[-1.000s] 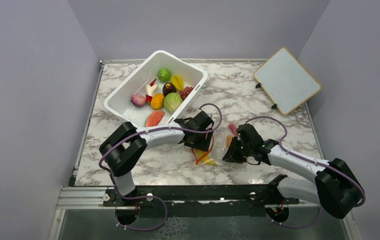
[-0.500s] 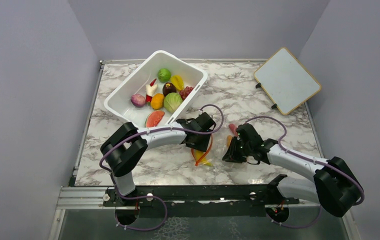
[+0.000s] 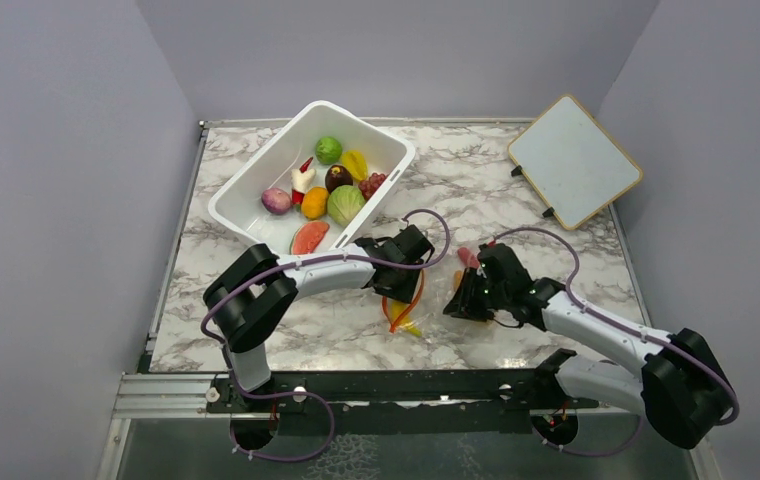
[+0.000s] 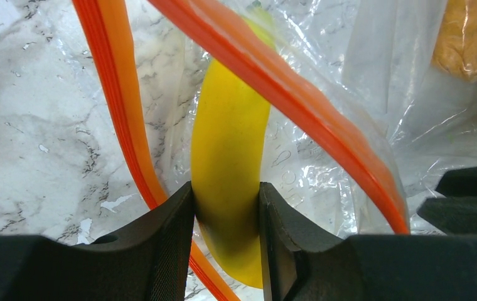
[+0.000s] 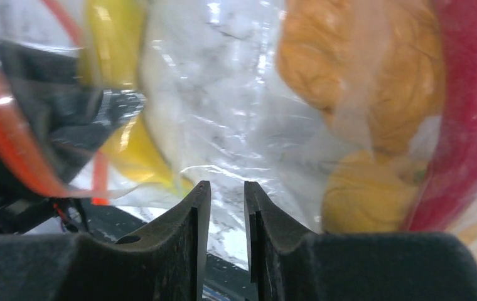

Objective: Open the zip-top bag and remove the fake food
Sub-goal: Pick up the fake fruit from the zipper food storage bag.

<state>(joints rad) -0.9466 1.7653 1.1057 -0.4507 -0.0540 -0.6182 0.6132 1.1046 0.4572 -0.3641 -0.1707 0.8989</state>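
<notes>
The zip-top bag (image 3: 432,296) lies crumpled on the marble between my two grippers, its orange-red zip strip (image 4: 118,100) gaping. My left gripper (image 4: 226,195) reaches into the mouth and is shut on the yellow banana (image 4: 230,150), also visible from above (image 3: 404,320) below that gripper (image 3: 397,290). My right gripper (image 5: 226,188) sits at the bag's right end (image 3: 459,303), jaws a narrow gap apart with clear bag film between them. Round orange fruits (image 5: 358,69) and a red item rest inside the bag.
A white tub (image 3: 246,195) at the back left holds a cabbage, lime, onion, grapes and other toy food. A framed whiteboard (image 3: 573,160) lies at the back right. The tub's near corner is close behind my left wrist.
My left jaws have closed in onto the banana inside the bag mouth. My right gripper has barely moved and is opening slightly.
</notes>
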